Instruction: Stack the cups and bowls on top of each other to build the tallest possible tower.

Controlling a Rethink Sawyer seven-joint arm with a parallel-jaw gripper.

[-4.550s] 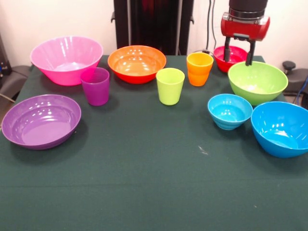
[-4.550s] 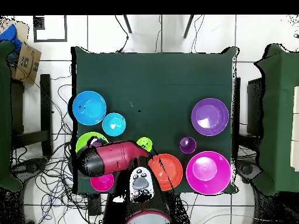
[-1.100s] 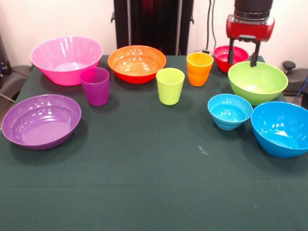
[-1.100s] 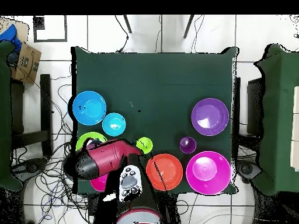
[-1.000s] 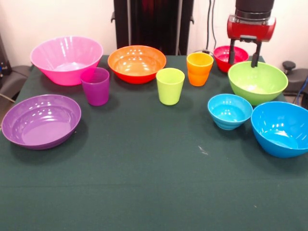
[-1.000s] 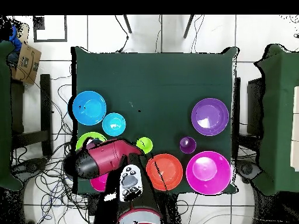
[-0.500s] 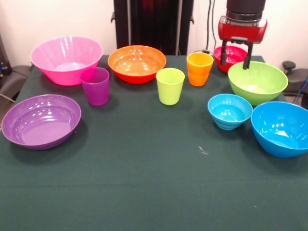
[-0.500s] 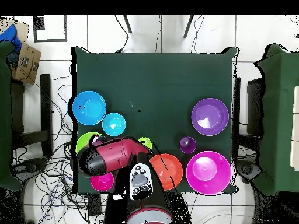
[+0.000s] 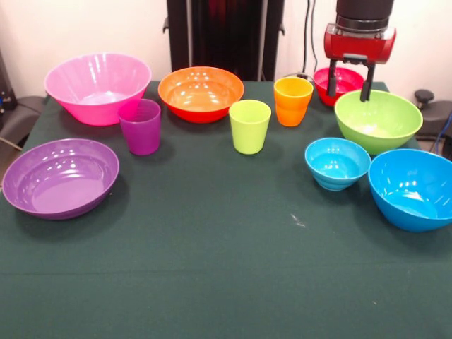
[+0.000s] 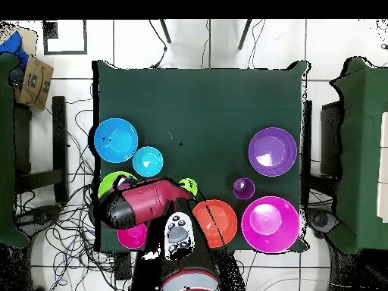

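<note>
My gripper [image 9: 349, 89] hangs open and empty at the back right, its fingers high above the edge of the lime green bowl, in front of the small red bowl [image 9: 340, 79]. The orange cup [image 9: 293, 101], lime green cup [image 9: 250, 126] and purple cup [image 9: 140, 126] stand upright in a loose row. Apart from them sit the big pink bowl [image 9: 97, 86], orange bowl [image 9: 200, 92], shallow purple bowl [image 9: 61, 176], small light blue bowl [image 9: 337, 163] and big blue bowl [image 9: 413, 188]. From overhead, the arm [image 10: 140, 204] hides the gripper, the orange cup and part of the green bowl [image 10: 112, 183].
All pieces stand on a dark green cloth-covered table [image 9: 226, 268]. A cardboard box [image 10: 32, 79] and cables lie on the floor beside the table in the overhead view. A chair [image 9: 21, 116] shows past the table's back left corner.
Over the last second the gripper drifted a little left above the lime green bowl's edge, then a touch back right. It stayed open. No cup or bowl moved.
</note>
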